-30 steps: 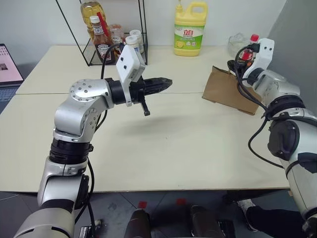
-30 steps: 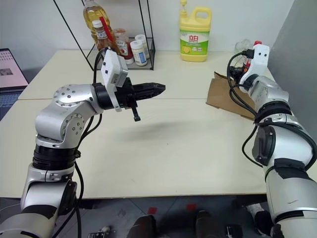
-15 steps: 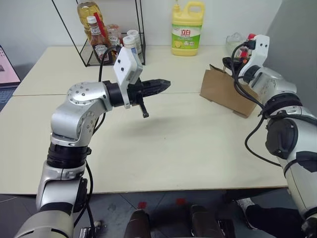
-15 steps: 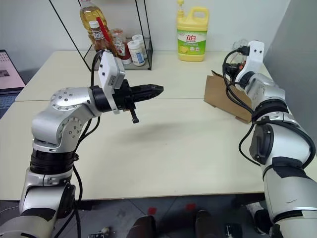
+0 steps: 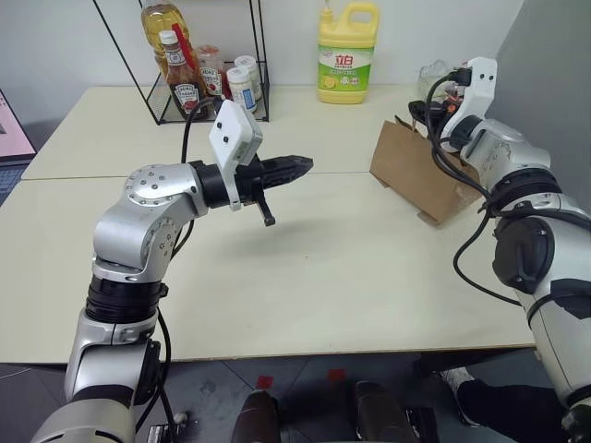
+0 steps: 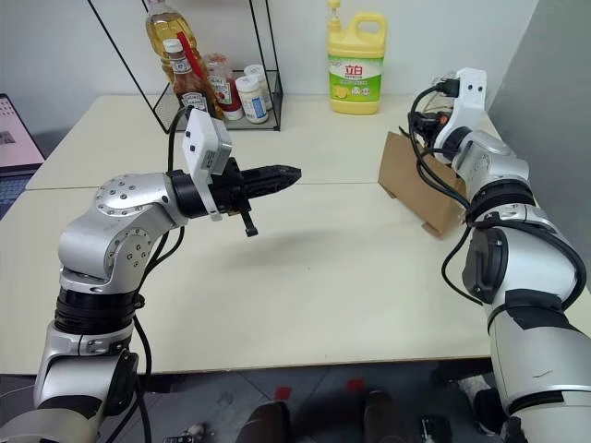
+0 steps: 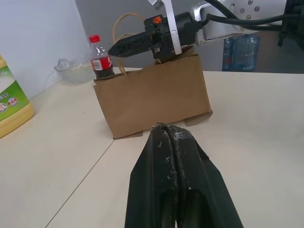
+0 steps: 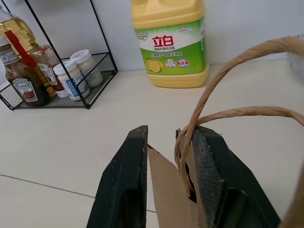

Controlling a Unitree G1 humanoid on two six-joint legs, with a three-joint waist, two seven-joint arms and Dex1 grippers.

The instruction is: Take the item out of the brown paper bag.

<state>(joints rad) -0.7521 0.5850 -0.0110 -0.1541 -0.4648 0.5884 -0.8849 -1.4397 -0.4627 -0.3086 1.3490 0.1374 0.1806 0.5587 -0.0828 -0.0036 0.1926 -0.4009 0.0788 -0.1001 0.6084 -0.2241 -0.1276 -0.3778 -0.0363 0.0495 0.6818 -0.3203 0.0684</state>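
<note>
You see the brown paper bag (image 5: 417,177) standing upright on the table (image 5: 332,277) at the robot's right, a dark cola bottle (image 7: 100,60) behind it. The right gripper (image 8: 168,142) has the bag's rim and a cord handle (image 8: 223,71) between its fingers. The left gripper (image 7: 167,129), pressed together and empty, hangs over mid-table. You cannot see the item.
</note>
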